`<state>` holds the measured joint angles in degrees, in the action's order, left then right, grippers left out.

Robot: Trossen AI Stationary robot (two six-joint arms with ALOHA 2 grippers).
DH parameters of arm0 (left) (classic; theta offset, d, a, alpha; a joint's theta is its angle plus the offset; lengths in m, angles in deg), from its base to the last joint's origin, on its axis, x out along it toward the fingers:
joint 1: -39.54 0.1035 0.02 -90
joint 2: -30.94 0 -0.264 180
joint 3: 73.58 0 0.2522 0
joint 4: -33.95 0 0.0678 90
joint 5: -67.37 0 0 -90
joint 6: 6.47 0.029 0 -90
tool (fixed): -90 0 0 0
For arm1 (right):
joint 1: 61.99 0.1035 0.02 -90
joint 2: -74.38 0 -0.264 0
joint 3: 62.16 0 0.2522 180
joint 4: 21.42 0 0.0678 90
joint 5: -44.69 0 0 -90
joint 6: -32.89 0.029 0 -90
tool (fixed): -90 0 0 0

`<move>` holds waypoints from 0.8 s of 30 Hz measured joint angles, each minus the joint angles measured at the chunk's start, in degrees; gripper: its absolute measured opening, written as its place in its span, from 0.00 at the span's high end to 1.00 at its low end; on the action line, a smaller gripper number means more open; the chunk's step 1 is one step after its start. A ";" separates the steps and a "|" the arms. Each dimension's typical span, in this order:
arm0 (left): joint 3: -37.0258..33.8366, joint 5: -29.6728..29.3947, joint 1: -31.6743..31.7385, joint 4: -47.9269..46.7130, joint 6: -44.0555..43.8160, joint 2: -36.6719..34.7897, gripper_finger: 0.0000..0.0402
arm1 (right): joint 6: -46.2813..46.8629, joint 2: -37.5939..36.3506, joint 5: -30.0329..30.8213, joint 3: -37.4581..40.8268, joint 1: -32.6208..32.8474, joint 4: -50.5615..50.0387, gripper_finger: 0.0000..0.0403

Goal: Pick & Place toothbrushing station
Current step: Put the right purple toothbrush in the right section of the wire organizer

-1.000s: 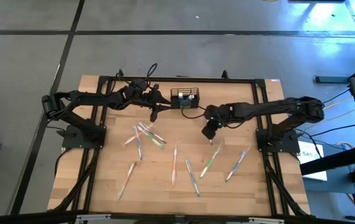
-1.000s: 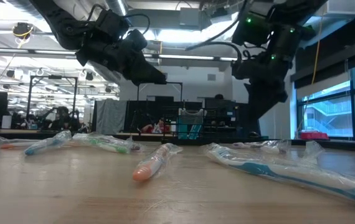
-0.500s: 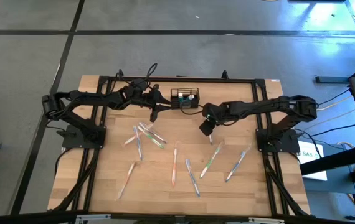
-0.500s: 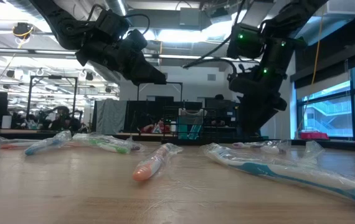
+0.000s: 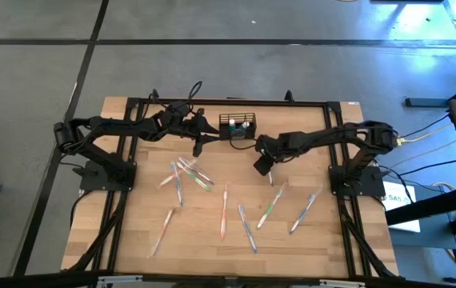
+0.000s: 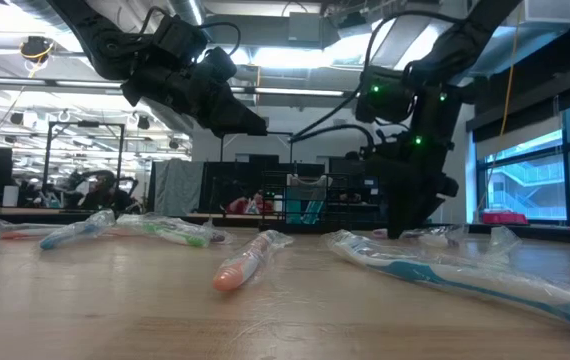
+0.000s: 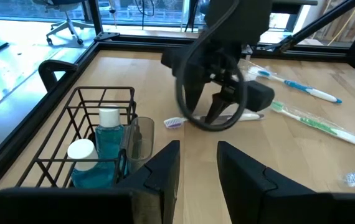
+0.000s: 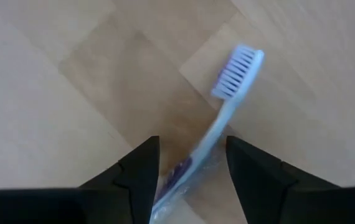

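Note:
The black wire caddy (image 5: 238, 126) stands at the table's far middle, with teal bottles inside it; it also shows in the left wrist view (image 7: 78, 118). My left gripper (image 5: 198, 142) is open and empty, above the table just left of the caddy. My right gripper (image 5: 260, 166) is open and low over the table, in front of and to the right of the caddy. Its fingers stand on either side of a wrapped toothbrush (image 8: 227, 99) with a lilac head, which lies flat on the wood. My right gripper points down over the toothbrush's wrapped handle (image 8: 179, 174), one finger on each side and the fingers across it. I cannot tell whether a finger touches it. The brush lies on the table.
Several wrapped pastel toothbrushes (image 5: 225, 210) lie scattered over the middle and near part of the table, with a cluster (image 5: 190, 172) in front of my left gripper. A black frame (image 5: 334, 160) runs along the table's edges.
My right gripper has gone down to the table and a little toward its left edge, ending over the lilac-headed toothbrush.

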<state>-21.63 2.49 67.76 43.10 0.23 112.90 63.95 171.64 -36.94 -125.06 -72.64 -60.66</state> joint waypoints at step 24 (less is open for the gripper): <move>0.00 0.00 0.00 -0.02 0.00 0.00 0.75 | -0.44 0.54 1.61 -0.10 -1.03 0.66 0.96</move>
<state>-21.63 2.49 67.76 43.08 0.23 112.90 63.50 172.18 -35.33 -125.15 -73.67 -60.01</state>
